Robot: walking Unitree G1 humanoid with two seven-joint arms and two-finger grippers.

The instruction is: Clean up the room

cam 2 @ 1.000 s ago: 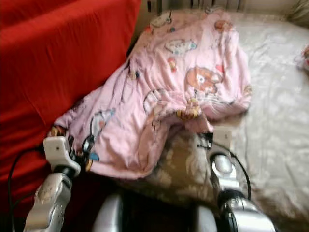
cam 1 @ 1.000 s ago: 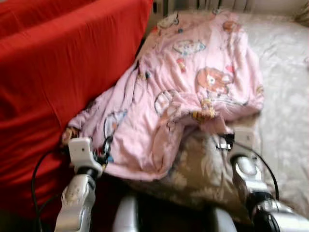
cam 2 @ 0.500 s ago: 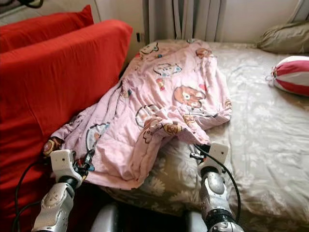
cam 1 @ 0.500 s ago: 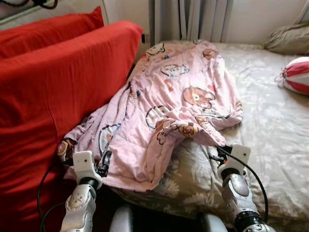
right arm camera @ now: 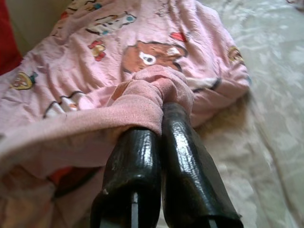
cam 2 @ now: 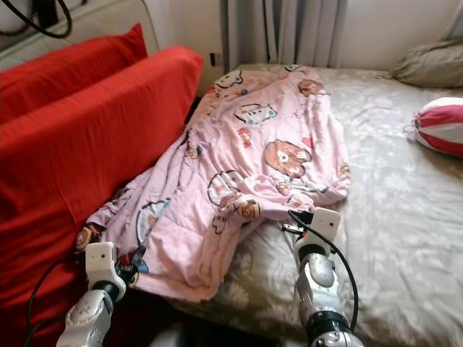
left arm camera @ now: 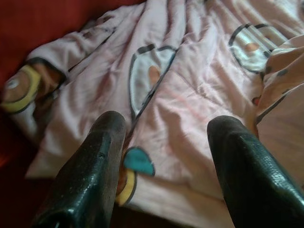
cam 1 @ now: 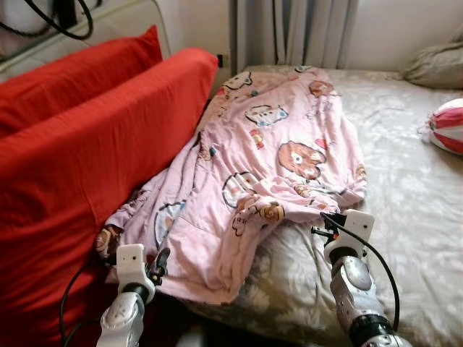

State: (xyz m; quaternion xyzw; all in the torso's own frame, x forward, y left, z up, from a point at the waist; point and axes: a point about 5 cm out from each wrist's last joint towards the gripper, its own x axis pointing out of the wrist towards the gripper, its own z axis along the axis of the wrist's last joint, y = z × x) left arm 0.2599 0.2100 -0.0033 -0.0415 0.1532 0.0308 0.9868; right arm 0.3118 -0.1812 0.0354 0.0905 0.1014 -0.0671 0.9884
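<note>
Blanket (cam 1: 275,159), pink w/ cartoon prints, lies rumpled along the bed (cam 1: 427,217), its near end spilling by the red cushion (cam 1: 94,152). Right gripper (cam 1: 318,225) sits at its folded edge; left gripper (cam 1: 155,262) near the low corner. Left wrist view: 2 fingers (left arm camera: 90,175) spread apart, nothing gripped, cloth just ahead. Right wrist view: fingers (right arm camera: 137,180) clamped on a bunched fold. Looks soft, light, floppy; I'd take corners/hems, not the middle.

Soft daylight, sharp head views, blurry wrist close-ups
</note>
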